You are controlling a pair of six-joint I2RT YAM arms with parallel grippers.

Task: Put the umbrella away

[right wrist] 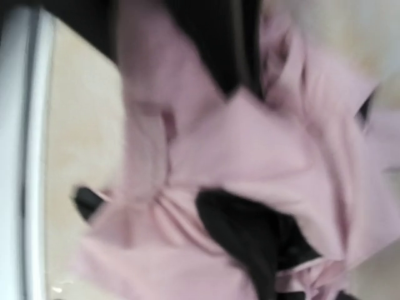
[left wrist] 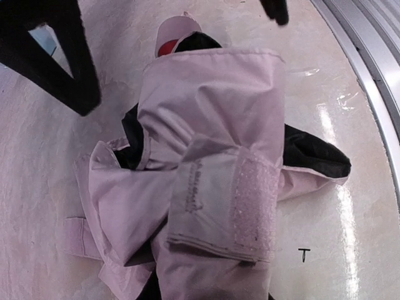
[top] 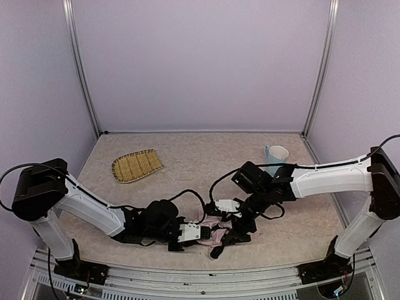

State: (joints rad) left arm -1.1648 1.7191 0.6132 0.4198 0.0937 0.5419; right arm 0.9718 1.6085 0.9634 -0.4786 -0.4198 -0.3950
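The umbrella (top: pixel 215 238) lies folded on the table near the front edge, pale pink fabric with black lining showing. My left gripper (top: pixel 199 233) presses into its left end. In the left wrist view the umbrella (left wrist: pixel 212 125) fills the frame. Its velcro strap (left wrist: pixel 253 206) hangs loose, its pale handle (left wrist: pixel 177 30) points away, and my own fingers are hidden under the cloth. My right gripper (top: pixel 240 228) hovers over the right end. Its black fingers (left wrist: pixel 62 62) stand wide apart on either side of the handle end. The right wrist view is blurred, showing mostly the umbrella (right wrist: pixel 237 144).
A woven bamboo tray (top: pixel 136 165) lies at the back left. A light blue mug (top: pixel 276 154) stands at the back right. The table's metal front rail (left wrist: pixel 369 75) runs close beside the umbrella. A small black T mark (left wrist: pixel 304 253) is on the tabletop.
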